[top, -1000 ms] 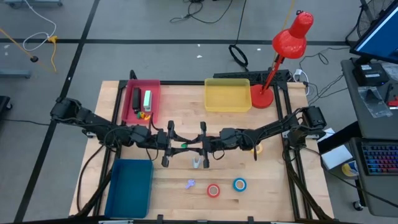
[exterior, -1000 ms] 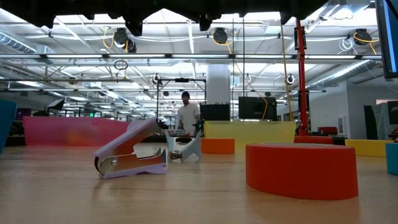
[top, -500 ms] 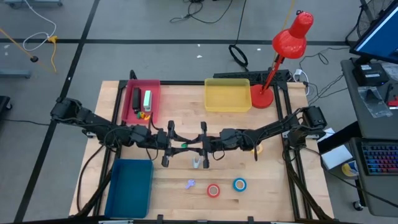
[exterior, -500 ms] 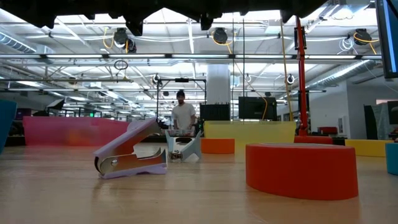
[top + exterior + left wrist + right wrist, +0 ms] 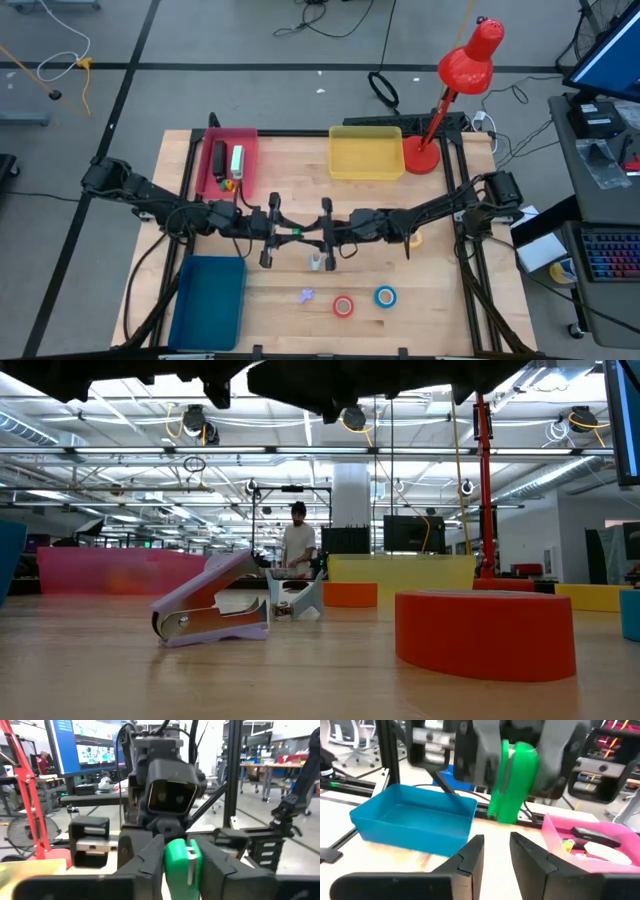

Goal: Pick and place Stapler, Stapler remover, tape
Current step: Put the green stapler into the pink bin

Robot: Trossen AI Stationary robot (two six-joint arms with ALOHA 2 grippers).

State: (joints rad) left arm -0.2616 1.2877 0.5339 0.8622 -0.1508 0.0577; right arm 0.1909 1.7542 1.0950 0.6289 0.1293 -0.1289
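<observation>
Where the left fingers [image 5: 148, 859] close, the green item [image 5: 177, 866] sits.

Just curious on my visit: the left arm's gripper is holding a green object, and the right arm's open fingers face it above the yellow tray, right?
Not quite. The high view shows the left gripper, green object and right gripper over bare table, below the yellow tray. The rest holds.

Two matte black jointed arms, cables along them; left claw [image 5: 272, 231] and right claw [image 5: 326, 233] have angular dark fingers.
</observation>
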